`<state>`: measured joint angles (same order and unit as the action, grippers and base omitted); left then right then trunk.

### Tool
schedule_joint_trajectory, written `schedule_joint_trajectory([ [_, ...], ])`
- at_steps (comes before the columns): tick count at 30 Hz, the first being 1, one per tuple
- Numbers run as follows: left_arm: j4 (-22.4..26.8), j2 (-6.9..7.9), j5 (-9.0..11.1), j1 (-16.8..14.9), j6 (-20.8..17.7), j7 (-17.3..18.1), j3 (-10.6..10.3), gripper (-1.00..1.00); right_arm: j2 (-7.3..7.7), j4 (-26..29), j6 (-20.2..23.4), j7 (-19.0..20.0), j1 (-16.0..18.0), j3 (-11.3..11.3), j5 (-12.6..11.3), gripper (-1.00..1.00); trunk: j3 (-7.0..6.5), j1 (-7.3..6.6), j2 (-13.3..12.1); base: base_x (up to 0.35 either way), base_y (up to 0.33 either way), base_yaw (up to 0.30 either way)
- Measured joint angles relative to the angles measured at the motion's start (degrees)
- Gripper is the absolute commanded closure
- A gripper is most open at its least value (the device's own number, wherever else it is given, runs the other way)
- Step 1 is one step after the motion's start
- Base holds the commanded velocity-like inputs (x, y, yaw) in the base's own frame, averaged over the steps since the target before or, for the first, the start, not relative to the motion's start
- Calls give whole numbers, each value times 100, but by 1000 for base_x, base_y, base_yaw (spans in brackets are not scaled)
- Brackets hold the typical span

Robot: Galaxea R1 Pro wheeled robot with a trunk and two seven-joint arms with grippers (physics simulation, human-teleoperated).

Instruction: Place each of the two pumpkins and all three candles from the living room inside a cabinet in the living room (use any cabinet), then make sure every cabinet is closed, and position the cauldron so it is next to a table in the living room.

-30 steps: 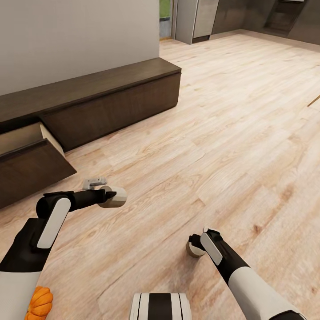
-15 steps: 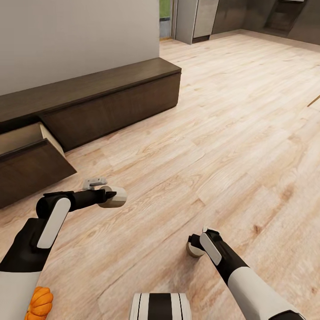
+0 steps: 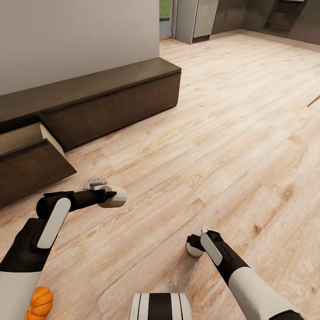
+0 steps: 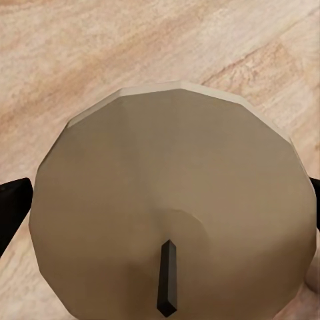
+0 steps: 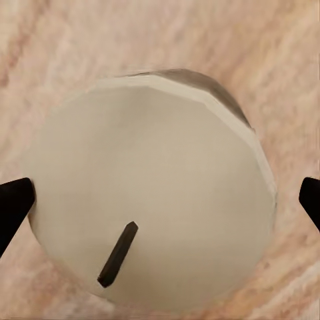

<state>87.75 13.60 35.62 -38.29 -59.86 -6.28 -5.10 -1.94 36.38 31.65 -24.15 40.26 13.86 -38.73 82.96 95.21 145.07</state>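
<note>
My left gripper (image 3: 111, 196) is shut on a cream candle (image 3: 117, 198), held on its side above the floor. In the left wrist view the candle's top (image 4: 173, 200) with its dark wick sits between the black fingertips (image 4: 13, 207). My right gripper (image 3: 194, 246) is shut on a second candle (image 3: 194, 251), low over the floor; its pale top (image 5: 147, 207) lies between the fingertips (image 5: 13, 207). An orange pumpkin (image 3: 40, 303) lies on the floor beside my left arm. The dark-brown cabinet (image 3: 111, 98) runs along the wall, with one drawer (image 3: 26, 155) pulled open at the left.
Light wood floor (image 3: 213, 133) stretches open ahead and to the right. A white wall (image 3: 66, 40) rises behind the cabinet. A doorway and grey units (image 3: 195, 20) stand far back. My base's front (image 3: 160, 306) shows at the bottom.
My right gripper with its candle has edged very slightly to the left. The left arm and the cabinet have not moved.
</note>
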Motion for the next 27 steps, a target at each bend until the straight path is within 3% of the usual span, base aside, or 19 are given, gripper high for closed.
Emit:
schedule_joint_trajectory([
  [21, 11, -6, -1, 0, 0, 0, 0, 100, 4, -21, 1, 59, 0, 0, -19, -100, 0, 0, 0, 0, 0, 0],
  [27, 10, -9, -1, 0, 0, -2, 0, 100, 6, -61, 26, 55, -3, -5, 57, -100, -66, -6, -5, 0, 0, 0],
])
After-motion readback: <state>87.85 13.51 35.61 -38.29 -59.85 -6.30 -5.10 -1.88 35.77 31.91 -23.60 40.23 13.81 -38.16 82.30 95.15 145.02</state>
